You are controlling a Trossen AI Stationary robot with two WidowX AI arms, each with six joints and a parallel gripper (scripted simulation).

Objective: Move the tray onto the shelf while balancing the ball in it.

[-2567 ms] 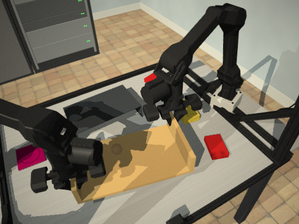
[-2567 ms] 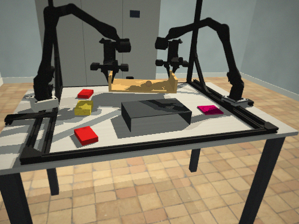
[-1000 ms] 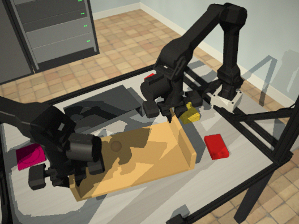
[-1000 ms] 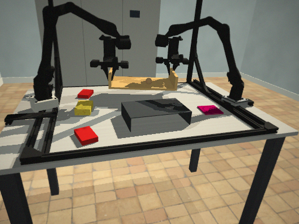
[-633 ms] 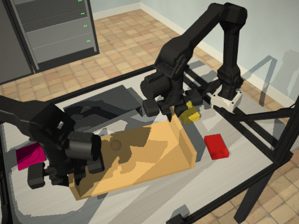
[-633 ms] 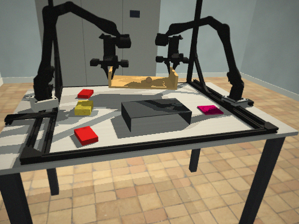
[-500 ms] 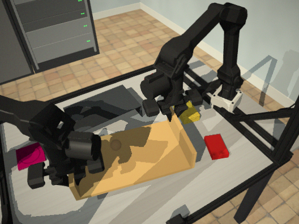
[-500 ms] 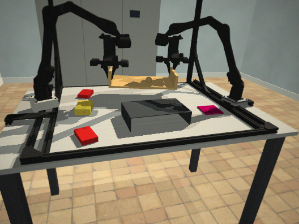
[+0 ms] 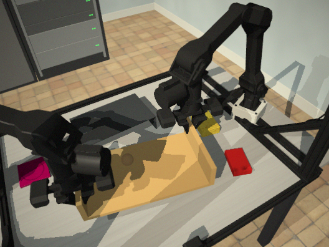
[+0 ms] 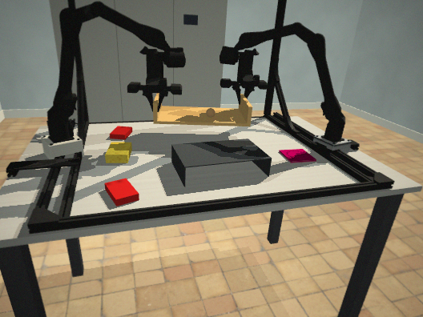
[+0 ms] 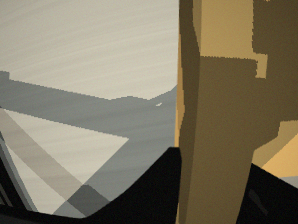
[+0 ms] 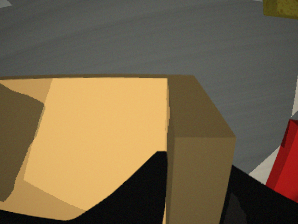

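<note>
The left jaws (image 9: 78,199) (image 10: 243,98) are closed on one end wall of the tray (image 9: 184,162) (image 10: 180,114) (image 11: 212,110) (image 12: 205,175). The right jaws (image 9: 190,123) (image 10: 155,107) grip the other end wall. The tray hangs in the air beside the shelf (image 9: 134,107) (image 10: 220,152), on the far side of it in the exterior view. The ball (image 9: 127,159) (image 10: 210,112) sits in the tray, off the shelf too, nearer the left jaws.

Next, I think, the tray must go over to the shelf. Both arms should go slowly, by the same amount, at the same time. If one end goes up first, the ball may roll. A quick start or a quick stop could roll it too. I cannot tell if the tray is high enough to pass over the shelf edge, so check that first. Then bring it over the middle of the shelf, lower it flat, and open both jaws gently only when it rests.

Away from the tray, the yellow block (image 9: 209,126) (image 10: 118,153) (image 12: 282,7) and two red blocks (image 10: 121,132) (image 10: 122,192) lie on the tabletop (image 9: 149,231) (image 10: 320,172), on the right arm's side of the shelf. The pink plate (image 9: 33,171) (image 10: 297,155) is on its left arm's side.
</note>
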